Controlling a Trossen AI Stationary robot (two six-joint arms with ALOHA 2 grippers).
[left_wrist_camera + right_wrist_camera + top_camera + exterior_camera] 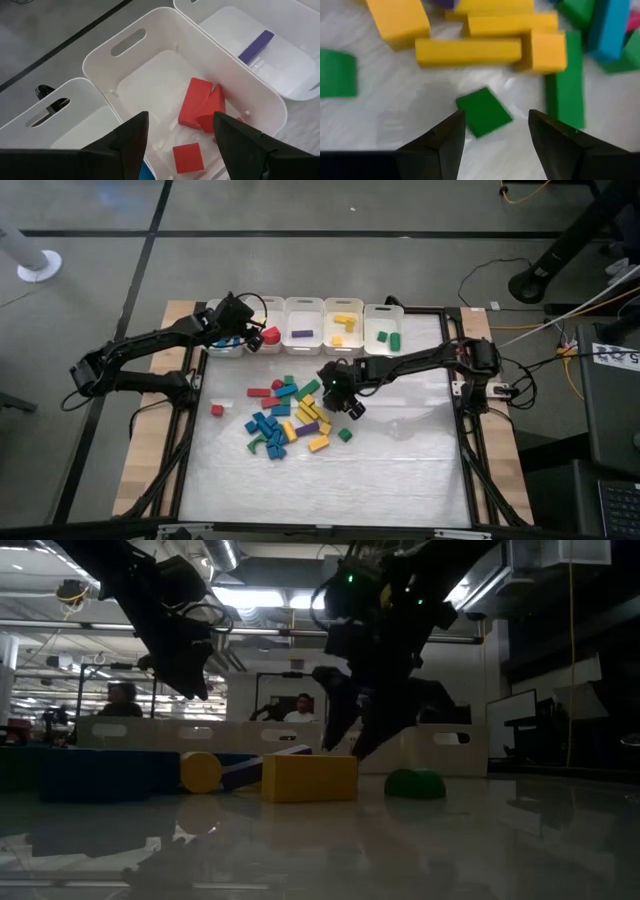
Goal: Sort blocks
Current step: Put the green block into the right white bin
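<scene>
Left arm: reaches from the counter's left edge up to the row of white bins, wrist bent over the second bin from the left
Left gripper: points down into that bin, fingers partly open, nothing between them
Red blocks: lie on that bin's floor, below the gripper
Right arm: stretches from the counter's right edge toward the loose pile of blocks, wrist tipped downward
Right gripper: hangs over the pile's right side, fingers parted and holding nothing
Green block: small and flat on the counter, between the fingertips but touched by neither
Yellow bars: just beyond the green block
Other bins: purple bar, yellow blocks and green blocks lie sorted in the bins to the right of the red one
</scene>
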